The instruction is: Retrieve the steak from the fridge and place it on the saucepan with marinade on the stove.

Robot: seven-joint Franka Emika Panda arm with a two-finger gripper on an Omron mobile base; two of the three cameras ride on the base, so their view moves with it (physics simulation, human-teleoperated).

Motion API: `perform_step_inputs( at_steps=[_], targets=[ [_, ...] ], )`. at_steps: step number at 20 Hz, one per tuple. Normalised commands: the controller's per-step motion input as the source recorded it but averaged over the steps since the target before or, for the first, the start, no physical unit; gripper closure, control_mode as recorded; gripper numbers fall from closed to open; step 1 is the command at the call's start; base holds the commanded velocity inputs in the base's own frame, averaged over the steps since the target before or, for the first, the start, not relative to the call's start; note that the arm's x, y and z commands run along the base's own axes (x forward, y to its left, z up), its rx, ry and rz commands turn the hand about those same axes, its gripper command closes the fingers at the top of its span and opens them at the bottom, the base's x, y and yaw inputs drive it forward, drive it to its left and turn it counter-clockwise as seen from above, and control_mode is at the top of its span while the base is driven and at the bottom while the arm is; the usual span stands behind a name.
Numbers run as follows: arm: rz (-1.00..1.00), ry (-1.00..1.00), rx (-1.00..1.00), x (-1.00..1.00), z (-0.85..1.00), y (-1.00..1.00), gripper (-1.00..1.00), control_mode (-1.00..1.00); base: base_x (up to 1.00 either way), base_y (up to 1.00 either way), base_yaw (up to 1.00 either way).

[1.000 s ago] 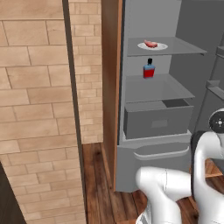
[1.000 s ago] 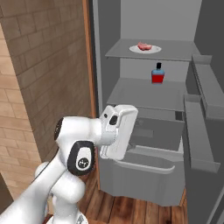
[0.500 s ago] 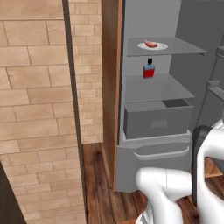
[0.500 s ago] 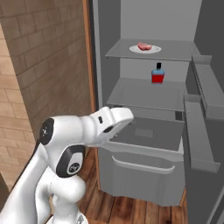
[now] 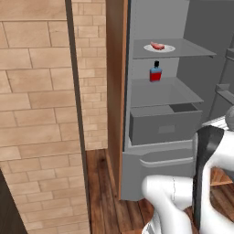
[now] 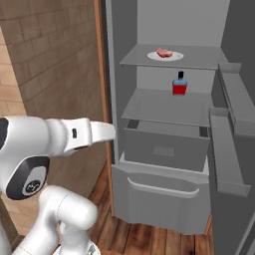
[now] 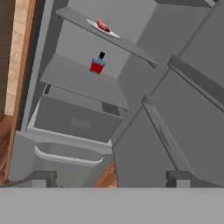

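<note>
Nearest the cameras, the white arm (image 6: 60, 137) reaches forward from the base toward the open fridge (image 6: 164, 149), its forearm roughly level in the right base view and pointing at the fridge's lower left edge. Along the bottom of the hand view the gripper (image 7: 109, 179) shows two dark fingertips (image 7: 43, 178) set wide apart, with nothing between them; they hang in front of the fridge and touch nothing.

Just beyond, at floor level, the wooden floorboards (image 5: 98, 183) run up to the fridge's pale bottom compartment with its curved handle groove (image 6: 159, 189). Above that sits a grey drawer (image 6: 167, 147), pulled slightly forward. To the right, the open fridge door (image 6: 231, 144) stands with its grey shelf bins facing inward. A wood-brown side panel (image 5: 116, 91) borders the fridge on its left, and past it is a tan brick wall (image 5: 36, 114).

Higher and deeper in, the middle shelf (image 6: 167, 107) carries a red bottle (image 6: 179, 85) with a dark cap, standing upright toward the back. On the top shelf (image 6: 172, 61), farthest from the gripper, a white round plate (image 6: 165, 56) lies flat, and the steak (image 6: 164, 52) rests on it, a small pinkish-red slab. In the hand view the steak (image 7: 103, 25) appears near the upper edge, well apart from the fingertips.
</note>
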Motion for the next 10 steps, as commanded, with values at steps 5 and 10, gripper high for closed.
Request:
perform_step_inputs(
  at_steps=[5,10],
  targets=[
    [0.06,-0.14,0.29,-0.53,0.00,0.78,-1.00,-1.00,0.00,0.00,0.00],
    [0.20,-0.16,0.22,-0.50,0.00,0.24,-1.00,-1.00,0.00,0.00,0.00]
  ],
)
